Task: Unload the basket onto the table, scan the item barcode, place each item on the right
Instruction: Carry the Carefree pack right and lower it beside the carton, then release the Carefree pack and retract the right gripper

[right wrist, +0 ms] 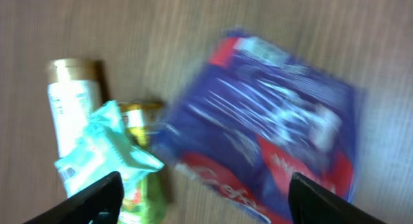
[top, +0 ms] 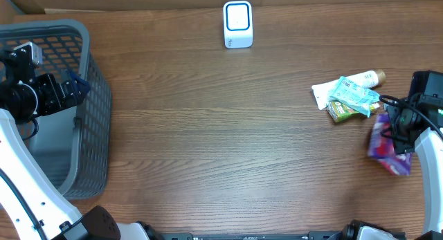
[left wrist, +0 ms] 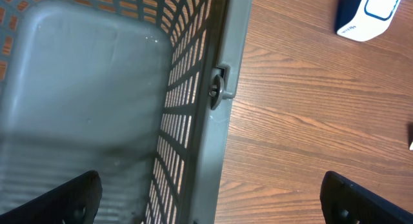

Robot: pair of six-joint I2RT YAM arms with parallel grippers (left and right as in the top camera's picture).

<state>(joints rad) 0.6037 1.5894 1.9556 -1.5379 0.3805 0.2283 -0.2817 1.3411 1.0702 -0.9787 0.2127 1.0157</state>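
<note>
Right gripper [right wrist: 210, 197] hovers with its jaws spread wide above the blue packet [right wrist: 271, 140], which it has just let go and which is still falling to the right side of the table [top: 208, 143], just near and right of a small heap: a white tube [top: 360, 79], a mint sachet [top: 353, 95] and a green packet [top: 340, 113]. The wrist view is blurred, so no barcode can be made out. A good grasp probably means centring over the packet, descending straight, pinching it clear of the heap, then carrying it to the white scanner [top: 237, 24] at the far edge. Left gripper [left wrist: 213, 198] hangs spread over the grey basket [top: 97, 95] on the left.

Grey basket [top: 97, 122] on wooden table [top: 221, 150]
</note>
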